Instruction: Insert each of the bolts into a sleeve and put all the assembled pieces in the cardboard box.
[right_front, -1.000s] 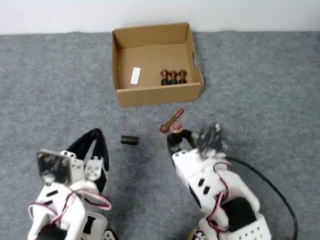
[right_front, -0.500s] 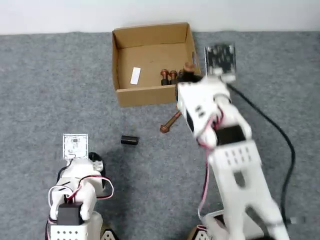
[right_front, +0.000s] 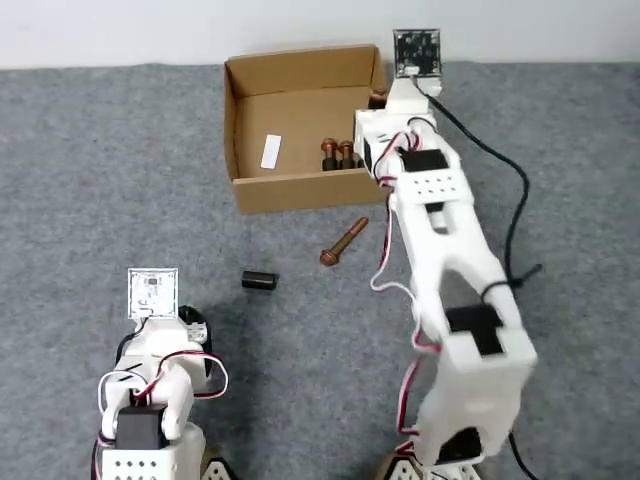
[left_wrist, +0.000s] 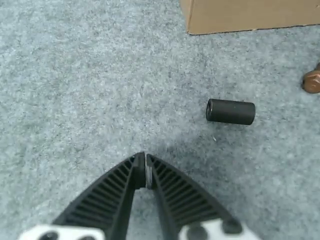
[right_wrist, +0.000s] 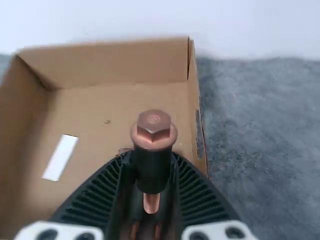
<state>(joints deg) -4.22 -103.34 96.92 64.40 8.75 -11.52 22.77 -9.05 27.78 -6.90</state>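
My right gripper (right_wrist: 152, 165) is shut on an assembled piece (right_wrist: 152, 150), a copper bolt standing in a black sleeve, head up. It hangs over the right side of the open cardboard box (right_front: 300, 190), where the bolt head (right_front: 377, 97) peeks out beside the arm. Three assembled pieces (right_front: 337, 154) stand along the box's near wall. A loose black sleeve (right_front: 258, 281) and a loose copper bolt (right_front: 344, 242) lie on the carpet in front of the box. My left gripper (left_wrist: 145, 170) is shut and empty, low over the carpet, short of the sleeve (left_wrist: 230, 111).
A white label (right_front: 271, 151) lies on the box floor (right_wrist: 100, 115). The left arm (right_front: 155, 350) is folded back at the near left. The right arm (right_front: 440, 230) stretches across the carpet right of the loose bolt. Grey carpet surrounds the box.
The right arm swung from beside the loose bolt up over the box, carrying the assembled piece. The left arm came down with its fingers shut.
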